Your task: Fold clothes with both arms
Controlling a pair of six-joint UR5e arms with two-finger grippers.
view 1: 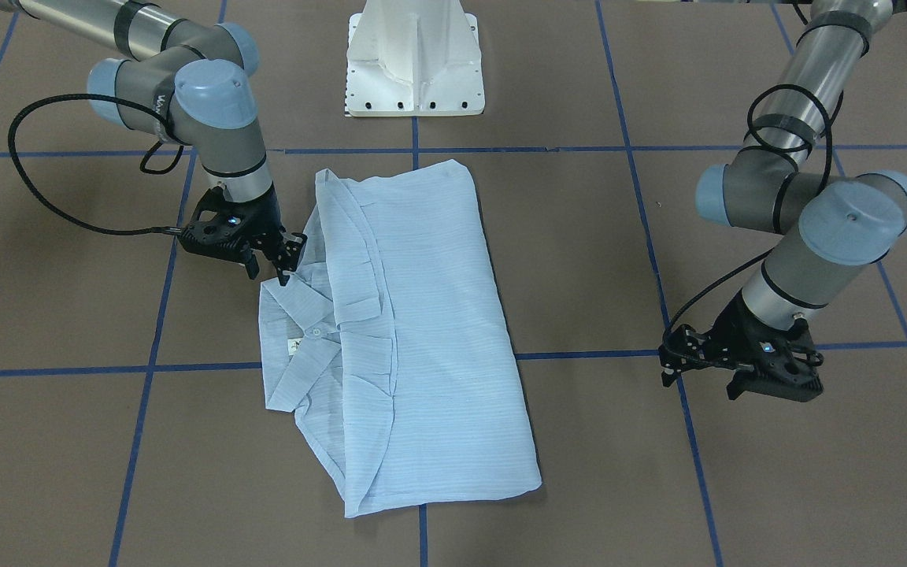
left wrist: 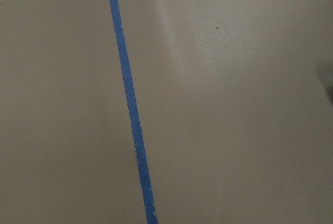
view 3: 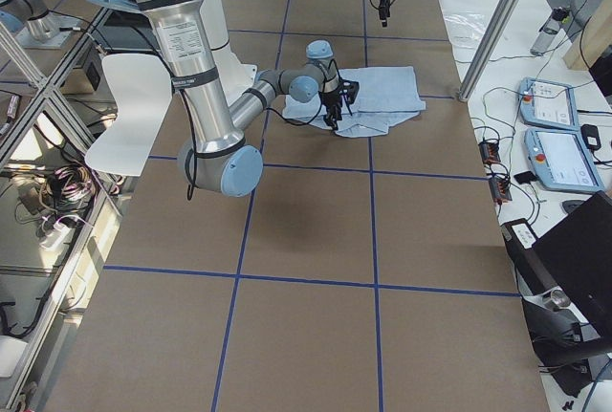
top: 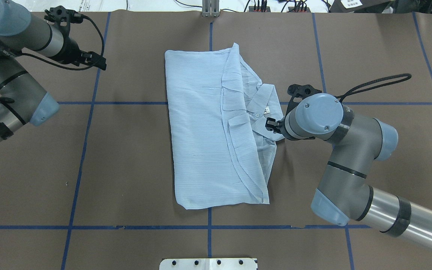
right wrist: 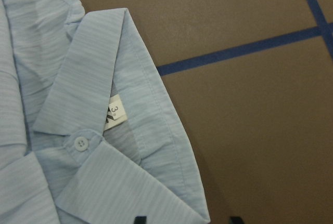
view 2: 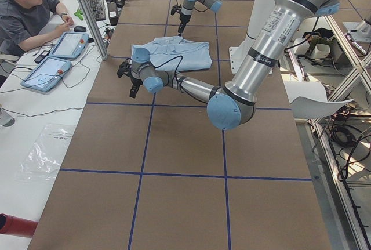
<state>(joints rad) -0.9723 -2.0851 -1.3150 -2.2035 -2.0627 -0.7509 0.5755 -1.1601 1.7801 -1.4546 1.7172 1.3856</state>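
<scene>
Shirt lies folded mid-worktop, collar toward R arm. R end effector fingers apart at collar corner. L end effector also apart, well clear, above blue tape. You can read "3" on neck tag.

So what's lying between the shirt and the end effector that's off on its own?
Nothing: between the shirt and the left end effector is only bare brown table crossed by blue tape, clearest in the front-facing view.
</scene>
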